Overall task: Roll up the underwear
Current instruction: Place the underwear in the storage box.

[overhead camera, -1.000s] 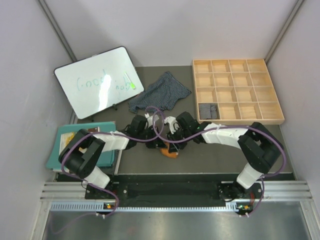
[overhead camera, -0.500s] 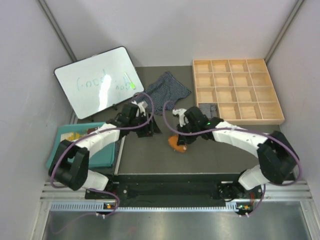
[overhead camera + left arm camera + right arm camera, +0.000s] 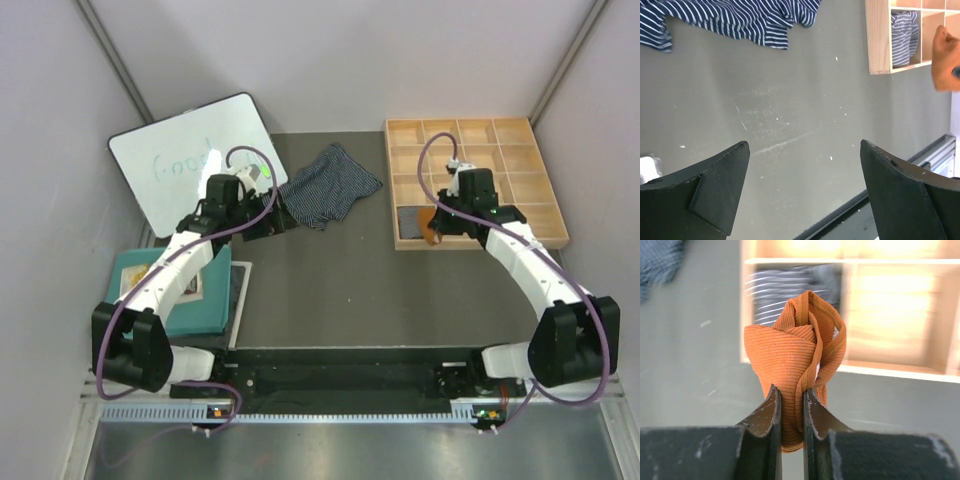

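Closest to you, the teal mat (image 3: 205, 312) is lying at the left side of the table (image 3: 340, 290). A little farther out, your left claw (image 3: 805, 192) is hanging over the table with its two fingers wide apart. It is holding nothing. Just past it, the dark navy striped pair (image 3: 322, 187) is lying flat and rumpled. Nobody has rolled that one yet.

On the other side, your right claw (image 3: 790, 412) is pinching tight on the rust-orange pair (image 3: 792, 362). That pair is rolled up into a small fat bundle. It is hanging in the air at the near edge of the wooden tray (image 3: 500, 242). I cannot tell if it is over a box or just beside one.

In the tray's near-left box, the grey pinstriped pair (image 3: 412, 220) is sitting rolled up. Farthest back on the left, a whiteboard (image 3: 190, 165) is leaning by the wall.

So I think you are getting past the middle of the job. One pair looks rolled and put away. The orange one looks rolled and is waiting for a box. The navy one needs everything done.
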### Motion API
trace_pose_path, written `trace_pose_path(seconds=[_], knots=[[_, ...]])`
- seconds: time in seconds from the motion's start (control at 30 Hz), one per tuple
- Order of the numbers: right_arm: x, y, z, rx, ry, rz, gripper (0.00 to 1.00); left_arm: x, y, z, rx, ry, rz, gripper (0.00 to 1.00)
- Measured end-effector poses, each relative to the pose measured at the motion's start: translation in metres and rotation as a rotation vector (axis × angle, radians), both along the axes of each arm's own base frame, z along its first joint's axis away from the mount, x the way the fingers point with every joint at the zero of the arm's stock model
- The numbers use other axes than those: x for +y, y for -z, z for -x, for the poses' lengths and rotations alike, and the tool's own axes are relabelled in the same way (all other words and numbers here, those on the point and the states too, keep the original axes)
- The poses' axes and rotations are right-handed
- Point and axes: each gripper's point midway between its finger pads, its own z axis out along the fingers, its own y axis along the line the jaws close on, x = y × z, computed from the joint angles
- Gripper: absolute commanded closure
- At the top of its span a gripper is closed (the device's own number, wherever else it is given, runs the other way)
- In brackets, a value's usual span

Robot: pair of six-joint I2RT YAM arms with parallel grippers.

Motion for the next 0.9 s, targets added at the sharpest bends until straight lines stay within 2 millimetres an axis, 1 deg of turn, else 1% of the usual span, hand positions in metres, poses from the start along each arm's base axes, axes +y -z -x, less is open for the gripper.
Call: trace_pose_path(seconds=[0.07, 0.13, 0.27, 0.43, 0.73, 0.9], knots=[[-0.018, 0.009, -0.009, 0.014, 0.06, 0.027, 1.0, 0.004, -0.001, -0.003, -0.011, -0.001, -0.009, 0.04], [-0.032, 0.016, -0.015, 0.026, 0.104, 0.044, 1.0, 0.007, -0.002, -0.006, -0.021, 0.001, -0.021, 0.04], [-0.047, 0.033, -0.026, 0.05, 0.148, 0.067, 1.0, 0.012, -0.005, -0.01, -0.043, 0.006, -0.047, 0.04], [-0.065, 0.045, -0.036, 0.067, 0.188, 0.105, 1.0, 0.014, -0.003, -0.009, -0.045, 0.012, -0.06, 0.04], [-0.085, 0.056, -0.055, 0.067, 0.212, 0.145, 1.0, 0.014, -0.003, -0.009, -0.049, 0.016, -0.064, 0.04], [-0.085, 0.073, -0.064, 0.096, 0.189, 0.158, 1.0, 0.014, -0.003, -0.009, -0.049, 0.016, -0.063, 0.04]])
